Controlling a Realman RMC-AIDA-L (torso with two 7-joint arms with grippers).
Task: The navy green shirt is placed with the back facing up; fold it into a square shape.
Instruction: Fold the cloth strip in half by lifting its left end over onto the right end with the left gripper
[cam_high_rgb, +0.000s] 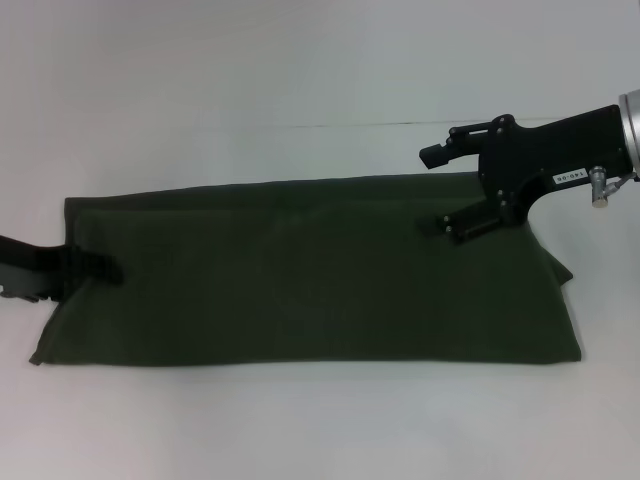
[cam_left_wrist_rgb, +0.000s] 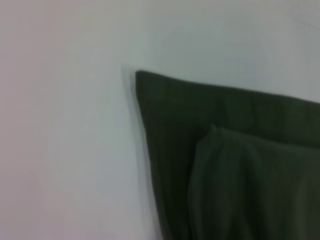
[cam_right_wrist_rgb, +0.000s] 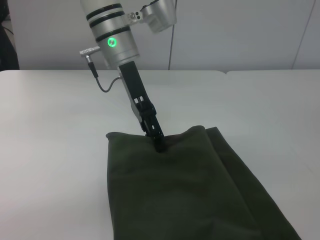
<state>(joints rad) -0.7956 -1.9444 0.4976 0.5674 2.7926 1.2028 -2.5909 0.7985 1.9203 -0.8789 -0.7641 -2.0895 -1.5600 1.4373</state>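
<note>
1. The navy green shirt (cam_high_rgb: 310, 275) lay folded into a long band across the middle of the tabletop (cam_high_rgb: 300, 60), its long edges running side to side
2. The left gripper (cam_high_rgb: 100, 270) sat at the shirt's left end, wide open
3. The right gripper (cam_high_rgb: 437, 190) hung over the shirt's far right corner, released, one finger above the cloth, the other above the tabletop

Bare table (cam_high_rgb: 300, 60) rings the shirt (cam_high_rgb: 300, 280) (both tools over it).
</note>
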